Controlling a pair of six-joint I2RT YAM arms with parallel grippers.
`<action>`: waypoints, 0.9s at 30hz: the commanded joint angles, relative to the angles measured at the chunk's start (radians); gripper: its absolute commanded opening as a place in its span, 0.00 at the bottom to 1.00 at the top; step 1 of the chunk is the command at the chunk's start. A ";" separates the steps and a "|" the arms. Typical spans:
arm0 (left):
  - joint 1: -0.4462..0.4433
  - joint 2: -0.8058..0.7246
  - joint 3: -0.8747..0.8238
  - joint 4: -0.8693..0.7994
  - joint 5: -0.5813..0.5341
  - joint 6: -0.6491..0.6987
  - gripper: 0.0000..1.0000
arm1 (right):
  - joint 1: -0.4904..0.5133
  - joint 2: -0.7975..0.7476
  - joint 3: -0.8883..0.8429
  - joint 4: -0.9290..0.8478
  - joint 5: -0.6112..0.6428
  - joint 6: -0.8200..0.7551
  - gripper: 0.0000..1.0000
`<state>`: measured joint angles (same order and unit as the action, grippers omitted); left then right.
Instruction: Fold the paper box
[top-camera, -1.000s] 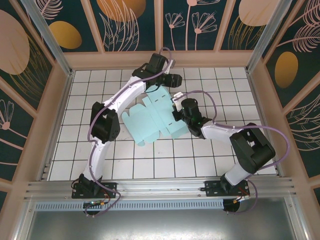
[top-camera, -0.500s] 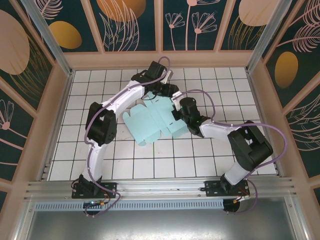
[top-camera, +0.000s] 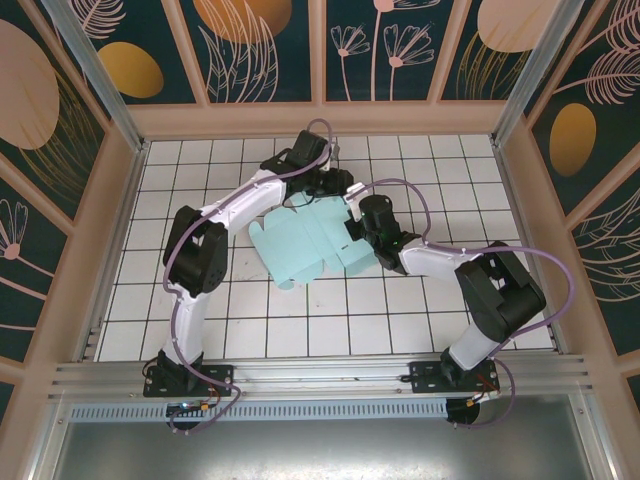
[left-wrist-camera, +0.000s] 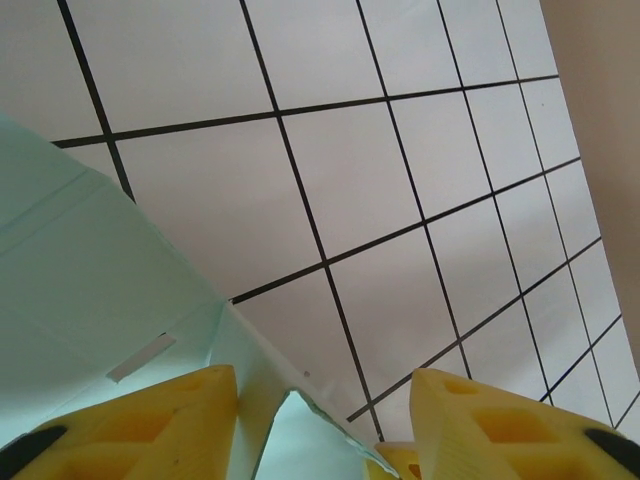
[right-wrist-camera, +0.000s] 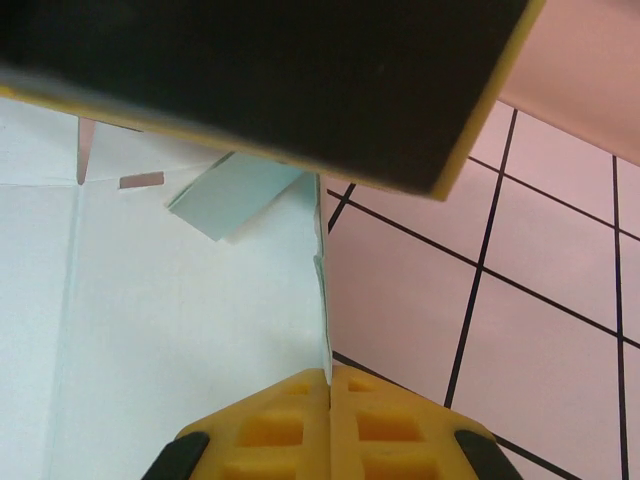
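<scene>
Lying near the middle of the white tiled bench (top-camera: 180, 300), a little above and right of centre in the overhead view, the pale mint-aqua creased paper box (top-camera: 305, 245) is a mostly flat sheet with its flaps spread out.

The right end effector (top-camera: 352, 238) sits at the sheet's right edge. In the right wrist view its yellow fingers (right-wrist-camera: 260, 430) are clenched together on a raised edge of the paper box (right-wrist-camera: 180, 300), which runs straight down into the seam between them (right-wrist-camera: 330, 415).

The left end effector (top-camera: 328, 188) is at the sheet's upper edge. A second ago it hung higher in the overhead frame, clear of the paper; it has since come down, and the arm's elbow has swung further left. In the left wrist view its yellow fingers (left-wrist-camera: 140, 420) stand apart, released, with a corner flap of the paper box (left-wrist-camera: 90, 300) poking up between them (left-wrist-camera: 320, 425), just beside the left-hand finger.

The right arm and the sheet have barely shifted.
</scene>
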<state>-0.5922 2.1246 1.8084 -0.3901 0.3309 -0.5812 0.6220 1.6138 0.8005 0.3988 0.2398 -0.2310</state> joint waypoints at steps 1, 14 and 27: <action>-0.017 -0.069 -0.039 0.020 -0.006 -0.059 0.53 | 0.007 -0.001 0.017 0.028 0.024 -0.014 0.00; -0.018 -0.091 -0.164 0.175 0.029 -0.150 0.49 | 0.023 -0.012 0.014 0.025 0.032 -0.024 0.00; -0.018 -0.065 -0.150 0.207 0.046 -0.181 0.41 | 0.048 -0.020 0.003 0.018 0.092 -0.065 0.00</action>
<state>-0.6014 2.0357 1.6344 -0.2333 0.3412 -0.7471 0.6521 1.6131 0.8005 0.4000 0.3183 -0.2726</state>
